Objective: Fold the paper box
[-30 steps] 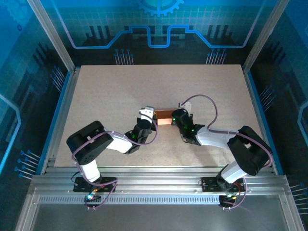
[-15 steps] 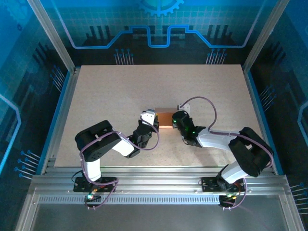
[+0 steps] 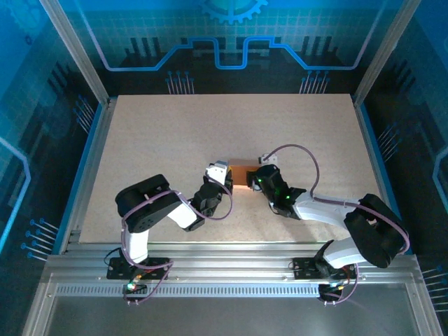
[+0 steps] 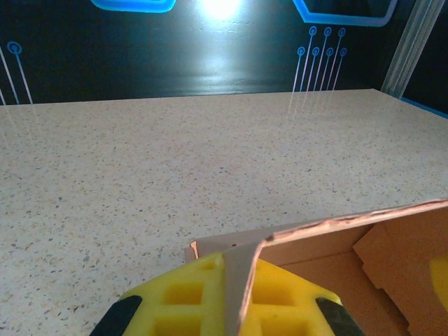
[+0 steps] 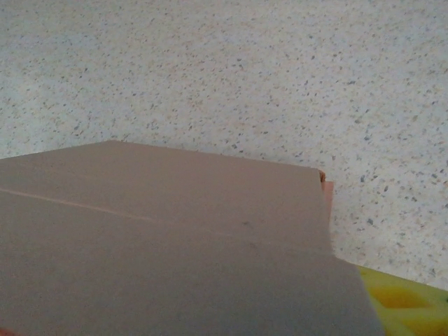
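From above, the paper box (image 3: pixel 240 173) lay mid-table, its long axis left-right, spanning between the left gripper (image 3: pixel 227 179) and the right gripper (image 3: pixel 253 180). The left wrist view showed its jaws pinching an upright box wall. In the right wrist view, cardboard hid all but one yellow pad (image 5: pixel 404 301), so I could not tell how wide those jaws stood.

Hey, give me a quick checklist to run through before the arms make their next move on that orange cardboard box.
1. Grip of left claw on a wall of the box: ok, clamped shut on it.
2. Hold of right claw on the box: cannot tell, cardboard blocks its wrist view.
3. Box sits between both claws: ok.
4. Box folded shut: not ok, its inside is open to view.
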You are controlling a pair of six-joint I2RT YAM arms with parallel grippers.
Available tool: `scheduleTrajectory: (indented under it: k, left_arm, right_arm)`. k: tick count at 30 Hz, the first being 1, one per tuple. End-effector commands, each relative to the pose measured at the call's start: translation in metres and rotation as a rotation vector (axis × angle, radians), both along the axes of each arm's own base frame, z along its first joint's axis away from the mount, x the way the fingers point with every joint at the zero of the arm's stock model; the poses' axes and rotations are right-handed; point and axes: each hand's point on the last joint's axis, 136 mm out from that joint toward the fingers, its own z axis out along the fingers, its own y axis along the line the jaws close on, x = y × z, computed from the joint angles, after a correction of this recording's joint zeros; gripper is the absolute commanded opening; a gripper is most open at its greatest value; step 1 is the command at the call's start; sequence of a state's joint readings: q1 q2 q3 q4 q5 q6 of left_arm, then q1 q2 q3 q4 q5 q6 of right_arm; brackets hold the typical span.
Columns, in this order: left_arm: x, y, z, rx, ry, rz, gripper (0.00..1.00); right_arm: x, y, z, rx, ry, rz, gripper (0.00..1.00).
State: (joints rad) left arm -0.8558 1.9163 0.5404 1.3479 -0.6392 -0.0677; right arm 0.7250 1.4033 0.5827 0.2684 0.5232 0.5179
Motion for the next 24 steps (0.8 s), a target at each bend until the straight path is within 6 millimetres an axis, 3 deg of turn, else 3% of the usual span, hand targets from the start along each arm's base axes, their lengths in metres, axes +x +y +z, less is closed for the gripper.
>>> scheduleTrajectory:
  k: [1,11,16,24]
  left_arm:
    - [-0.003,-0.010,0.002,-0.024,-0.020,-0.035,0.00]
    - [-0.002,-0.012,-0.015,-0.021,0.015,-0.040,0.00]
    - [-0.002,-0.016,-0.025,-0.021,0.034,-0.047,0.00]
    - [-0.003,-0.013,-0.034,-0.004,0.047,-0.036,0.00]
  right_arm:
    - [-0.006,0.002,-0.011,0.042,0.058,0.037,0.65]
    - [-0.007,-0.004,-0.020,0.061,0.096,0.051,0.62]
    - [-0.007,-0.010,-0.028,0.060,0.117,0.037,0.51]
    - [-0.011,-0.012,-0.031,0.053,0.126,0.065,0.58]
